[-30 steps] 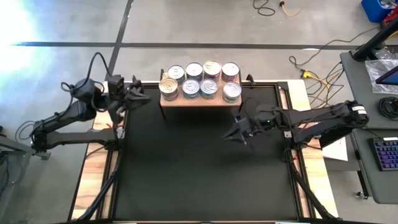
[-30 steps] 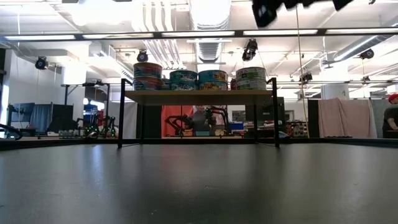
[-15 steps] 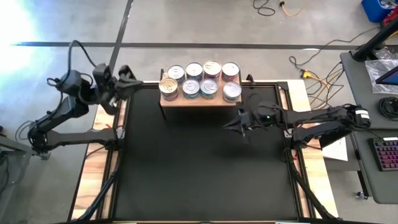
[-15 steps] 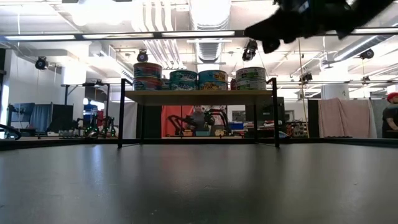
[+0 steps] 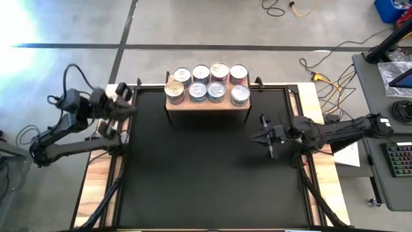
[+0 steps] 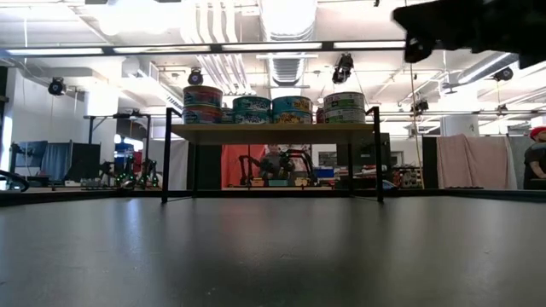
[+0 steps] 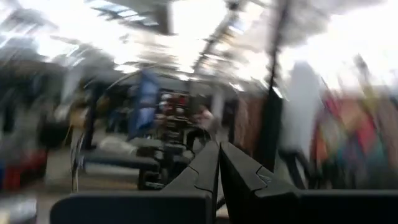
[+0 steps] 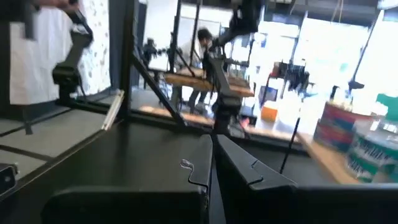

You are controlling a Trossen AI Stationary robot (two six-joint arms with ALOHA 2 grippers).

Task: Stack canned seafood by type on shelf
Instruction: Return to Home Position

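The shelf point(image 5: 207, 103) is a light-wood board on thin black legs at the far middle of the black mat; its legs stand on the mat point(image 6: 165, 198). Several canned seafood tins point(image 5: 208, 82) rest on it in two rows, seen in the low view as stacked pairs point(image 6: 202, 104). My left gripper point(image 5: 132, 103) is shut and empty at the mat's far left corner, left of the shelf. My right gripper point(image 5: 256, 138) is shut and empty above the mat's right part, nearer than the shelf; its wrist view shows tins point(image 8: 367, 144) off to one side.
The black mat point(image 5: 206, 174) covers most of the table, with wooden strips point(image 5: 103, 174) along both sides. A desk with keyboard point(image 5: 400, 158) stands to the right. Cables lie on the floor beyond the table.
My left gripper has drawn back from the shelf's left end toward the table's left edge and a little nearer. My right gripper has pulled away from the shelf's right end toward the table's right and near side. The tins have stayed put.
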